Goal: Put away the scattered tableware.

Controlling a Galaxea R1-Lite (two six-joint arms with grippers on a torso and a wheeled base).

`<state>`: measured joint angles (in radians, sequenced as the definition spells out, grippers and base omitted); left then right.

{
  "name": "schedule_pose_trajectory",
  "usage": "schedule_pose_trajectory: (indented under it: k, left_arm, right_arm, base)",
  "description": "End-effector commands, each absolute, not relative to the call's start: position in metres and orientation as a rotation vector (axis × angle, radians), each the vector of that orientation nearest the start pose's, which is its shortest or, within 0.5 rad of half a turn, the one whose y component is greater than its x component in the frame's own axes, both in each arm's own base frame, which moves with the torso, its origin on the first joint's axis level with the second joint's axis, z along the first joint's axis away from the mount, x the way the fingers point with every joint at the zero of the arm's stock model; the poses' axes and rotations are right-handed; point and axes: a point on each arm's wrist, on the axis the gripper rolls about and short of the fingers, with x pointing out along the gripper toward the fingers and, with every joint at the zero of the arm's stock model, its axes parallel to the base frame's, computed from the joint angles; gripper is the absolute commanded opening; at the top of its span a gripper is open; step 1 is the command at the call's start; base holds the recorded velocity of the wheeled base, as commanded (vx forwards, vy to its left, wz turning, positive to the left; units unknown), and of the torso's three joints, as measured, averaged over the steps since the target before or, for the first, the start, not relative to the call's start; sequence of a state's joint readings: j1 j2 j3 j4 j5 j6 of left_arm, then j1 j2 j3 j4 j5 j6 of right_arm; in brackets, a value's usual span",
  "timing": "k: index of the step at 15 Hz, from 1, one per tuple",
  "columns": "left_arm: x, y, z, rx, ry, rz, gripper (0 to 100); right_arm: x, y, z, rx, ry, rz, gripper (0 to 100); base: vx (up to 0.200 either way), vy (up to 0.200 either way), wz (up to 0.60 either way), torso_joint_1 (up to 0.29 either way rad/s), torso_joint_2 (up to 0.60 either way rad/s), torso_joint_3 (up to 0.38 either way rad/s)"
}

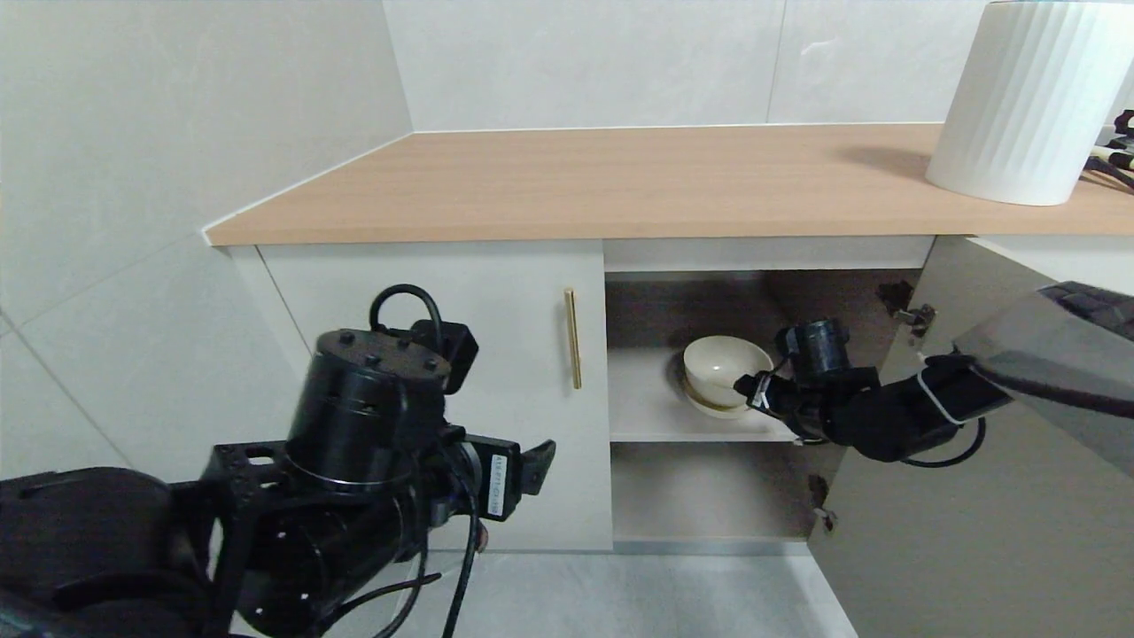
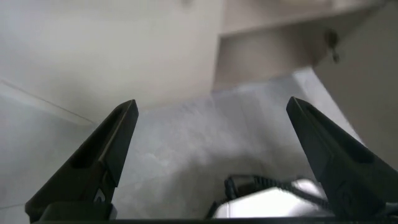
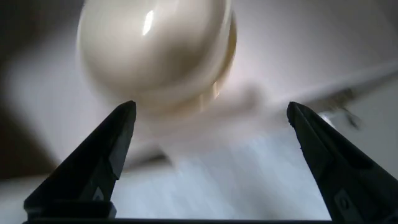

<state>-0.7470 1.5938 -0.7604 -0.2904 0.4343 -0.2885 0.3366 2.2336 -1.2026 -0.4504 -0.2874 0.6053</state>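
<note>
A cream bowl sits tilted on a flatter dish on the middle shelf of the open cabinet. My right gripper is just inside the cabinet opening, at the bowl's right rim. In the right wrist view the bowl lies ahead of my right gripper, whose fingers are spread wide with nothing between them. My left gripper hangs low in front of the closed cabinet door. The left wrist view has my left gripper open over the grey floor.
A closed door with a gold handle is left of the opening. The right door stands swung out beside my right arm. A white ribbed container stands on the wooden counter. The lower compartment holds nothing.
</note>
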Motion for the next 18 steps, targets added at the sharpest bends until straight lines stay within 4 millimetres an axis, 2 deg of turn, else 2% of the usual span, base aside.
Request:
schedule_pose_trajectory:
  k: [1, 3, 4, 5, 6, 8, 11, 14, 18]
  left_arm:
    - [0.186, -0.141, 0.200, -0.036, 0.385, -0.202, 100]
    - [0.175, -0.120, 0.219, -0.075, 0.329, -0.171, 100]
    - [0.168, -0.113, 0.225, -0.084, 0.314, -0.164, 100]
    - [0.156, -0.101, 0.231, -0.089, 0.313, -0.158, 100]
    - [0.152, -0.094, 0.229, -0.080, 0.340, -0.148, 100]
    - [0.147, -0.080, 0.225, -0.087, 0.361, -0.129, 100]
    - [0.141, -0.071, 0.225, -0.081, 0.351, -0.142, 100]
    - [0.141, -0.071, 0.217, -0.012, 0.371, -0.148, 100]
    - [0.141, -0.073, 0.218, 0.001, 0.367, -0.157, 100]
  right_arm:
    - [0.343, 0.125, 0.133, 0.355, 0.490, -0.014, 100]
    - [0.294, 0.111, 0.174, 0.326, 0.489, 0.092, 100]
    - [0.274, 0.104, 0.188, 0.309, 0.502, 0.119, 100]
    - [0.235, 0.097, 0.209, 0.287, 0.552, 0.169, 100]
    - [0.212, 0.090, 0.220, 0.260, 0.601, 0.197, 100]
    - [0.181, 0.082, 0.228, 0.172, 0.639, 0.238, 100]
    - [0.162, 0.073, 0.230, 0.139, 0.670, 0.236, 100]
    - [0.162, 0.073, 0.228, 0.115, 0.678, 0.239, 100]
    - [0.158, 0.073, 0.230, 0.115, 0.675, 0.249, 100]
  base:
    - [0.000, 0.000, 0.00, 0.000, 0.00, 0.000]
    - [0.000, 0.000, 0.00, 0.000, 0.00, 0.000]
    - [0.000, 0.000, 0.00, 0.000, 0.00, 0.000]
    - [0.000, 0.000, 0.00, 0.000, 0.00, 0.000]
    - [0.000, 0.000, 0.00, 0.000, 0.00, 0.000]
    - [0.000, 0.000, 0.00, 0.000, 0.00, 0.000]
    - [0.000, 0.000, 0.00, 0.000, 0.00, 0.000]
    - [0.000, 0.000, 0.00, 0.000, 0.00, 0.000]
    - [0.000, 0.000, 0.00, 0.000, 0.00, 0.000]
